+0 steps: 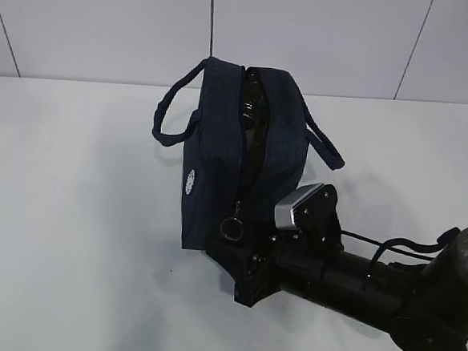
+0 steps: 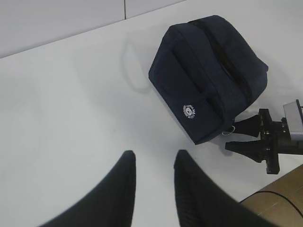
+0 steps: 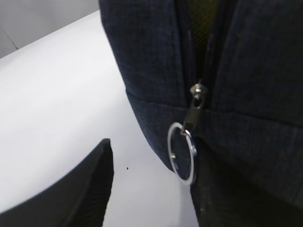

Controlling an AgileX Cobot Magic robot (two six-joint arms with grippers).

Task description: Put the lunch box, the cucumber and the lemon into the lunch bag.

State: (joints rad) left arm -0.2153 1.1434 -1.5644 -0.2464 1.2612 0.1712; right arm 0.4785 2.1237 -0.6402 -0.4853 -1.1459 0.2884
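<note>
Lunch bag (image 1: 218, 174) sits just beyond right hand (image 2: 239, 137), unzipped.

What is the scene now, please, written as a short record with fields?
bag: dark navy lunch bag standing on the white table
zipper: open along the top, ring pull hanging at the near end
contents: something dark inside, cannot be identified
right gripper: open, at the ring pull end of the bag
left gripper: open, holding nothing, apart from the bag
</note>
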